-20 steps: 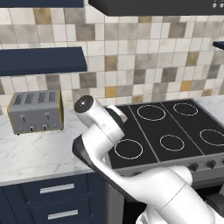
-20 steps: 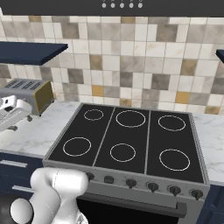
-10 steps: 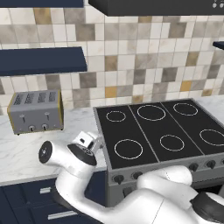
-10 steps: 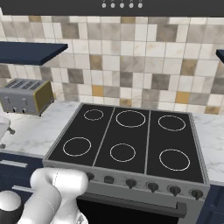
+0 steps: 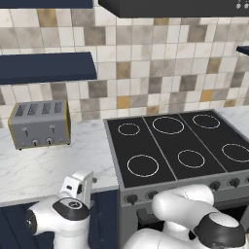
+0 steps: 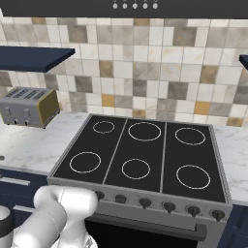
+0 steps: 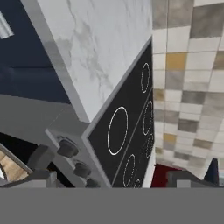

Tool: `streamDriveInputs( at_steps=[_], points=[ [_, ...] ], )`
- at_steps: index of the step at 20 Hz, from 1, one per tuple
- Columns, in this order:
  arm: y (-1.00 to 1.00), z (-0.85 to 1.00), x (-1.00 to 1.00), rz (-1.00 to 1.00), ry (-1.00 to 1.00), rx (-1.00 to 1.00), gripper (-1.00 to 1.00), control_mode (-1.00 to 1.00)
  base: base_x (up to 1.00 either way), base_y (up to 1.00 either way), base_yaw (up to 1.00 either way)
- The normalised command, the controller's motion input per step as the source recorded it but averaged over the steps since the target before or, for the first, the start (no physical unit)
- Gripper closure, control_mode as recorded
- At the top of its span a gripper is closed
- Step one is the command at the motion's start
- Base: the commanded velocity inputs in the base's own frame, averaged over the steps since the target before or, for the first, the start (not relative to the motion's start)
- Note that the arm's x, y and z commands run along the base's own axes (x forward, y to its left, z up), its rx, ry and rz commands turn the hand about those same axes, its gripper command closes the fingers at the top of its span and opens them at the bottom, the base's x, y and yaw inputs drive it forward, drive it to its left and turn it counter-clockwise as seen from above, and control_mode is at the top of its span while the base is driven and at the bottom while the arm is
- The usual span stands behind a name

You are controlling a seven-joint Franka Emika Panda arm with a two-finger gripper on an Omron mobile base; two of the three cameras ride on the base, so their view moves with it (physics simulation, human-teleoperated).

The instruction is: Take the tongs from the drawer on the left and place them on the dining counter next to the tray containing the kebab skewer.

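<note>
My gripper (image 7: 111, 180) hangs at the worktop's front edge, left of the stove. Its two fingertips (image 7: 37, 177) stand far apart at the bottom of the hand view with nothing between them, so it is open. The hand's white housing (image 5: 78, 187) shows across the worktop edge in the left base view. The navy drawer (image 6: 19, 190) with its silver bar handle (image 6: 12, 180) looks shut under the worktop; the hand view shows it as a dark front (image 7: 26, 65). The tongs are hidden. The dining counter, tray and kebab skewer are out of view.
A black cooktop (image 5: 180, 146) with oven knobs (image 6: 167, 207) sits right of the marble worktop (image 5: 44, 165). A grey toaster (image 5: 39, 124) stands at the back left, under a navy wall shelf (image 5: 48, 65). My own arm (image 5: 189, 214) fills the lower foreground.
The arm has swung down from above the worktop to its front edge at the left. The hand has dropped out of the right base view.
</note>
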Motion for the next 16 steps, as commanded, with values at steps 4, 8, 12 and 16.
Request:
streamDriveInputs(
  at_steps=[4, 8, 12, 16],
  points=[
    [0.04, -0.23, 0.0, 0.21, 0.0, -0.04, -1.0, -1.0, 0.0, 0.0, 0.0],
    [0.0, -0.34, 0.0, 0.24, -0.01, 0.0, -1.0, -1.0, 0.0, 0.0, 0.0],
    [0.0, -0.54, 0.0, 0.26, -0.09, -0.01, -1.0, -1.0, 0.0, 0.0, 0.0],
    [0.0, -0.51, 0.0, 0.21, -0.07, 0.0, -1.0, -1.0, 0.0, 0.0, 0.0]
  ],
)
